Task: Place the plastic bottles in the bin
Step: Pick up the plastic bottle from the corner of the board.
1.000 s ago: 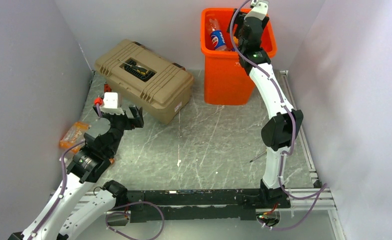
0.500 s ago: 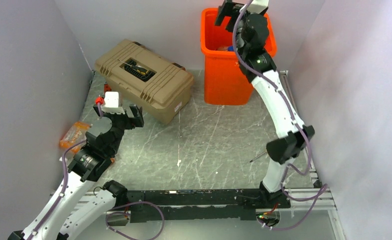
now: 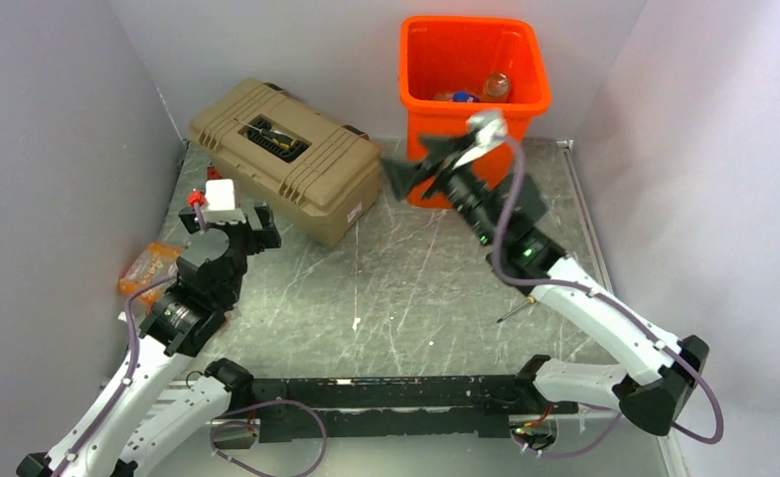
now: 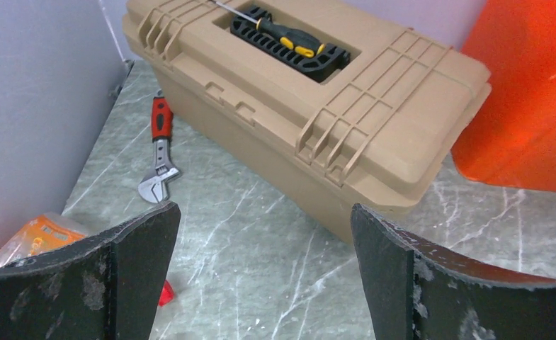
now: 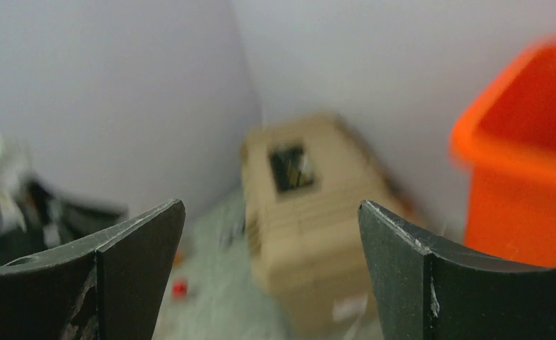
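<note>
The orange bin (image 3: 411, 70) stands at the back of the table, and plastic bottles (image 3: 495, 86) lie inside it, low against its front wall. My right gripper (image 3: 417, 165) hangs just in front of the bin, pointing left toward the toolbox. It is open with nothing between its fingers (image 5: 271, 204). The bin's corner (image 5: 523, 170) shows blurred at the right of that wrist view. My left gripper (image 3: 232, 229) hovers over the table at the left, open and empty (image 4: 264, 209), facing the toolbox. The bin's side (image 4: 530, 106) is at the far right of that wrist view.
A tan ribbed toolbox (image 3: 286, 159) sits left of the bin with a screwdriver (image 4: 289, 39) in its lid recess. A red-handled wrench (image 4: 160, 152) lies by the left wall. An orange packet (image 3: 147, 268) is on the floor beside the left arm. Grey walls enclose three sides.
My right arm has pulled out from above the bin and swung down and left in front of it, its gripper empty. The left gripper has barely shifted.
</note>
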`<action>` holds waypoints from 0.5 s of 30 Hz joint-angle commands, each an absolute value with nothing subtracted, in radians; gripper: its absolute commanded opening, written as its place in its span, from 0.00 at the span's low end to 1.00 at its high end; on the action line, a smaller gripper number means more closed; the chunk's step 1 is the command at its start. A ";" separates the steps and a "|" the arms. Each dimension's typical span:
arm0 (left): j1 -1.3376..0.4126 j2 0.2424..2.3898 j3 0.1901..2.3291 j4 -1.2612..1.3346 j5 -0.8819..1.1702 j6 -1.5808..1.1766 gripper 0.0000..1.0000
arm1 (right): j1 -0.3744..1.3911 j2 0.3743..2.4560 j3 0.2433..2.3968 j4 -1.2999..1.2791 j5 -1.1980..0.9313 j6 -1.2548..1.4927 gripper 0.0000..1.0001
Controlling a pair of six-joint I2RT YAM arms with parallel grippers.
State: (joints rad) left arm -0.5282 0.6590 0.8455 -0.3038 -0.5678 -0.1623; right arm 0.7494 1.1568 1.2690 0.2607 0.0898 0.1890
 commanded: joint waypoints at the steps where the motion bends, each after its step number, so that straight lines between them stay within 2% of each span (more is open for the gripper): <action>1: -0.534 0.703 0.857 -0.311 -0.645 -0.171 0.95 | 0.809 1.110 0.970 0.283 0.015 0.309 0.96; 5: -0.533 0.799 0.907 -0.402 -0.689 -0.232 0.96 | 0.813 1.040 0.757 0.277 0.032 0.391 0.96; 10: -0.477 0.914 1.020 -0.707 -0.704 -0.510 0.99 | 0.815 0.971 0.572 0.238 0.026 0.463 0.95; 15: -0.280 0.839 0.888 -0.851 -0.531 -0.811 0.99 | 0.816 0.911 0.490 0.227 0.024 0.478 0.95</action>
State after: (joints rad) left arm -0.4072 0.9154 0.9569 -0.6598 -0.6277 -0.5114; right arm 0.8127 0.9588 0.5175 0.1764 0.0391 0.4370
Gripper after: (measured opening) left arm 0.994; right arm 0.956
